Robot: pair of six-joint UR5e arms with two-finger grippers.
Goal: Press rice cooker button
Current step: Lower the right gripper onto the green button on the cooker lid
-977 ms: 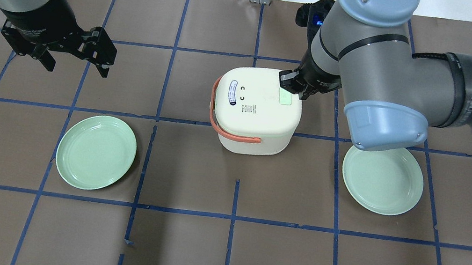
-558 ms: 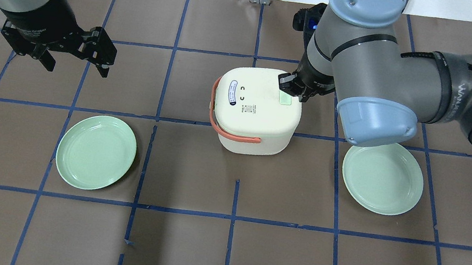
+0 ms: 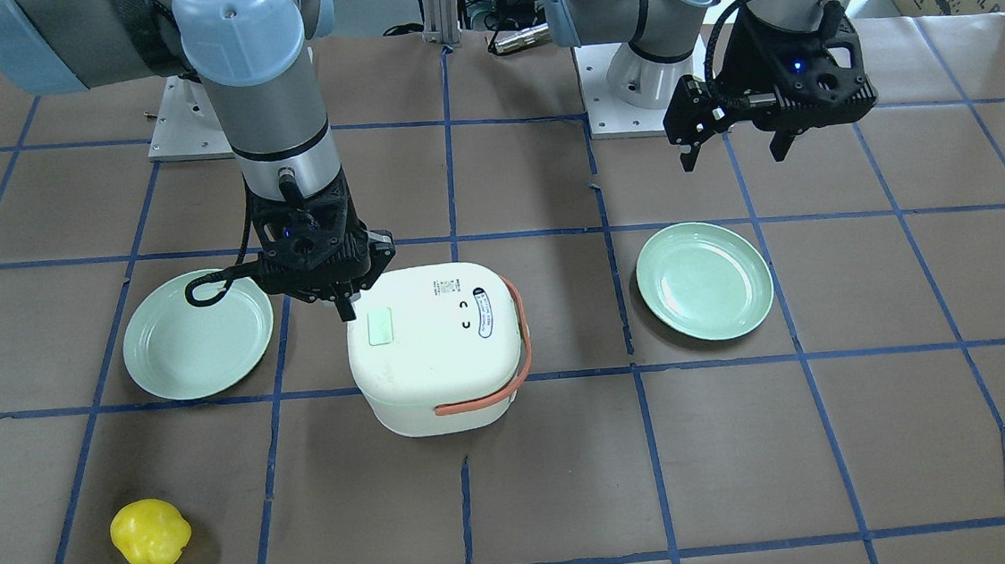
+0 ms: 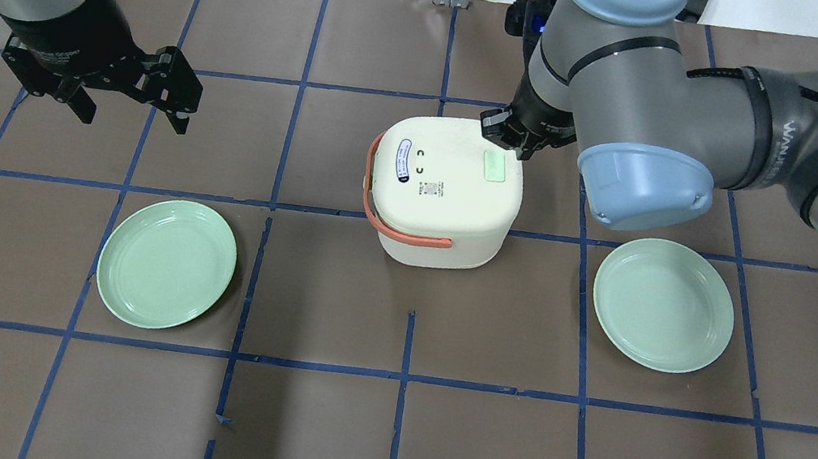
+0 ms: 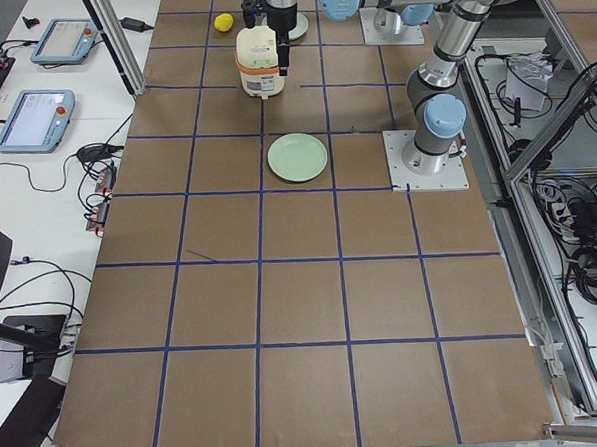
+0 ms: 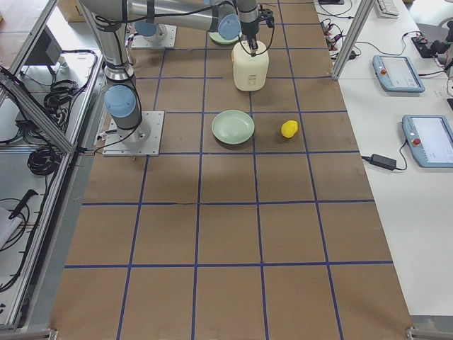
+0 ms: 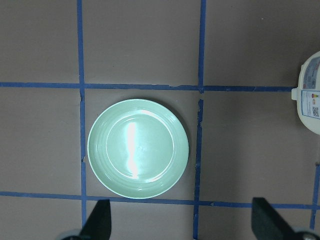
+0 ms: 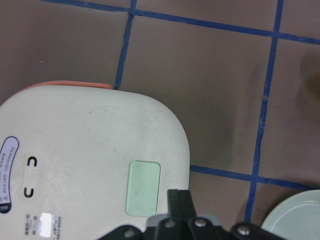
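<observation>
The rice cooker (image 4: pixel 444 186) stands upright on the table (image 4: pixel 312 428) near its middle, a small rounded-square white appliance with its lid (image 3: pixel 434 319) shut. An orange-red strap handle (image 4: pixel 408 236) lies folded down, wrapping one side and one adjoining face of the body. On the lid sits a pale green rectangular button (image 8: pixel 144 187) near one edge, and across from it an oval blue-rimmed label (image 4: pixel 405 161) with two small dark marks beside it.

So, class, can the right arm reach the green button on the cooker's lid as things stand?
Probably yes. The shut right gripper hangs at the edge of the cooker, right beside the button, and nothing lies between them.
</observation>
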